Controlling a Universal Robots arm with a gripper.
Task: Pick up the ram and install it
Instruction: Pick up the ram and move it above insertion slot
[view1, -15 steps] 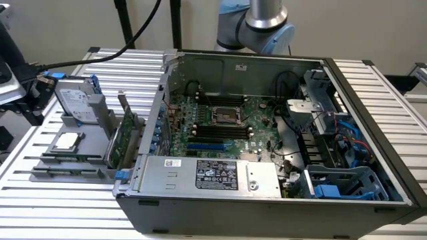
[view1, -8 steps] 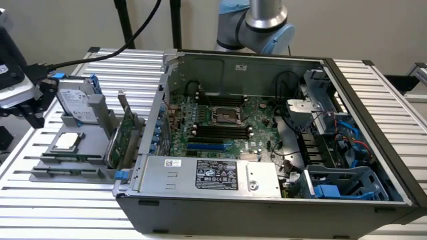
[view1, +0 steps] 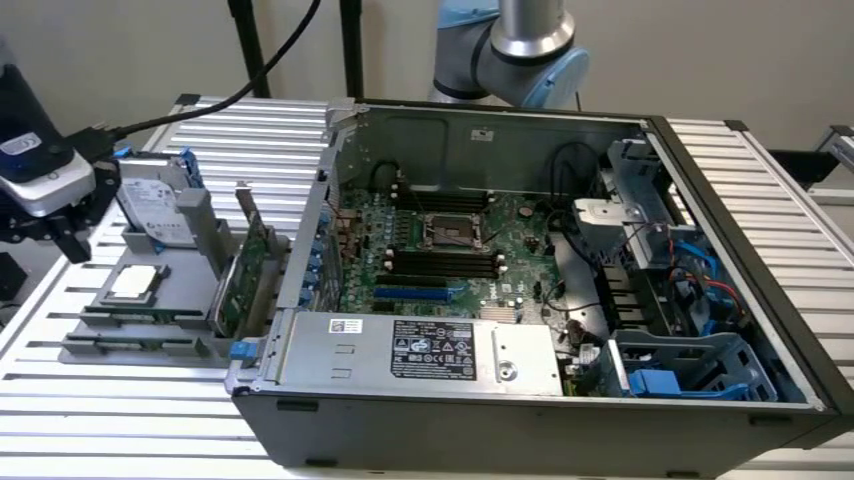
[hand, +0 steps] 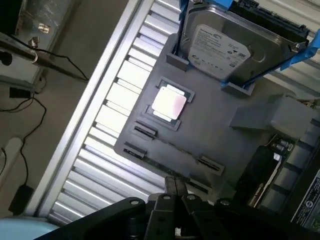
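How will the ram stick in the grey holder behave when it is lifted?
The ram looks thin and narrow, so it is probably light and fairly stiff, yet easy to crack if twisted. It stands on edge in the grey holder, so a sideways nudge may tip it.

In the exterior view, the open computer case (view1: 534, 430) sits on the bench (view1: 254, 130). At its 9 o'clock lies the parts holder (view1: 83, 350), with the expansion card (view1: 254, 275) standing between them. On the holder, the hard drive (view1: 150, 210) stands at 12 o'clock, the CPU (view1: 135, 283) midway and the ram (view1: 140, 317) at 6 o'clock. Inside the case, the power supply (view1: 414, 350) lies at 6 o'clock of the motherboard (view1: 514, 225).
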